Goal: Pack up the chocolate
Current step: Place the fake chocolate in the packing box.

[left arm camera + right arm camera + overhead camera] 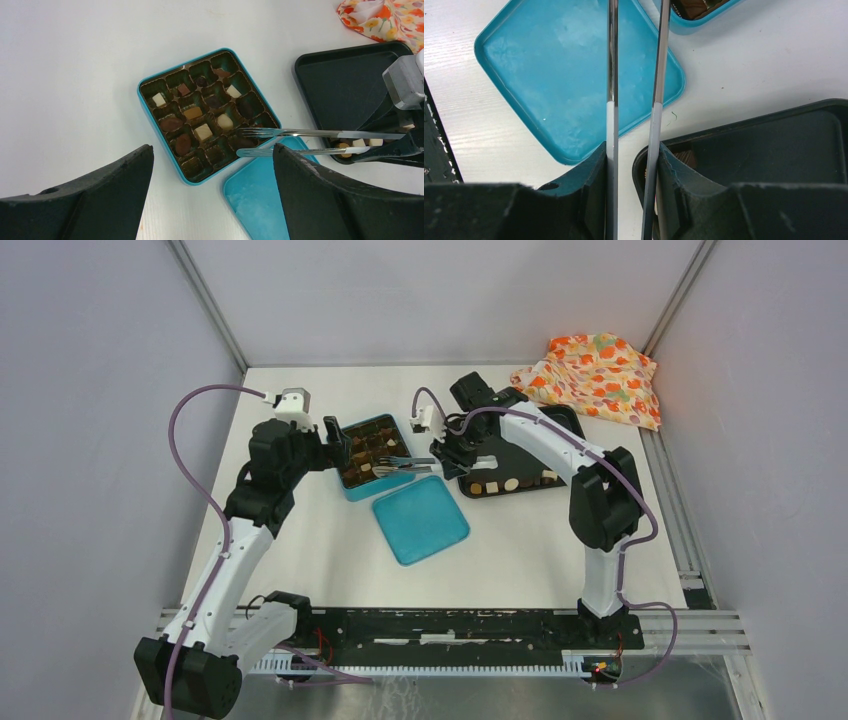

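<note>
Midway through packing, right gripper (634, 155) clamps metal tongs (320, 140), tips empty over the teal tin (145, 102) of chocolates (203, 132); left gripper (212, 155) gapes alongside. Next, likely: more pieces from the black tray (345, 80).

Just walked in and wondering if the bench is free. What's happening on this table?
The right hand grips metal tongs, their tips, seemingly empty, over the open teal box, whose cells are partly filled with chocolate. A few pieces sit on the black tray. The left hand hovers open beside the box, holding nothing. The lid lies on the table next to it.
</note>
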Available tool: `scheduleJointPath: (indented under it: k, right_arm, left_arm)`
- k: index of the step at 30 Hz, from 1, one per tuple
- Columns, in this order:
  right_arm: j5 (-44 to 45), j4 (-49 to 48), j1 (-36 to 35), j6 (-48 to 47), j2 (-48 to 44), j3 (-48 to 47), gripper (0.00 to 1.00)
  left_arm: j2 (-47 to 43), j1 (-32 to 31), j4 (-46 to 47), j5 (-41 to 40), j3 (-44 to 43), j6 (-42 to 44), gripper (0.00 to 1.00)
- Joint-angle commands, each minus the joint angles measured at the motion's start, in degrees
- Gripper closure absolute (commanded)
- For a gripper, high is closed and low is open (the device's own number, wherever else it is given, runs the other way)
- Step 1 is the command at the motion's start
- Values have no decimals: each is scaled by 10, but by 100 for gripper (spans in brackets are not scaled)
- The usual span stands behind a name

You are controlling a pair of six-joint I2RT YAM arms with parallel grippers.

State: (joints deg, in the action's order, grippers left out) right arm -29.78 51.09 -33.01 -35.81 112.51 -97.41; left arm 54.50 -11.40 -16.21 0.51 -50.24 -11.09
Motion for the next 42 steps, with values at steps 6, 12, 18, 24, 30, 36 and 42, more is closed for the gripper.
scheduleJointPath:
  k: [6,12,18,24,30,36,42]
  right_arm:
    - [3,-9,-2,11,5,-29,67]
    - [3,-8,-3,9,3,-29,62]
    - [3,-8,-3,9,2,-31,58]
    - [3,-7,-3,9,-2,-32,56]
    - [2,-6,-3,8,-4,-34,56]
    - [-2,-6,-3,8,-22,-40,57]
    - [-4,-5,-2,9,-40,-44,57]
  left_arm:
    - [0,-4,13,-2,1,35,6]
    - [-1,-3,13,-1,1,35,6]
    - [-1,-3,13,-2,1,35,6]
    - [-1,-3,13,-2,0,35,6]
    - [-2,-3,13,-2,1,35,6]
    - [-2,-3,13,-3,1,35,6]
    - [-2,-3,13,-2,0,35,6]
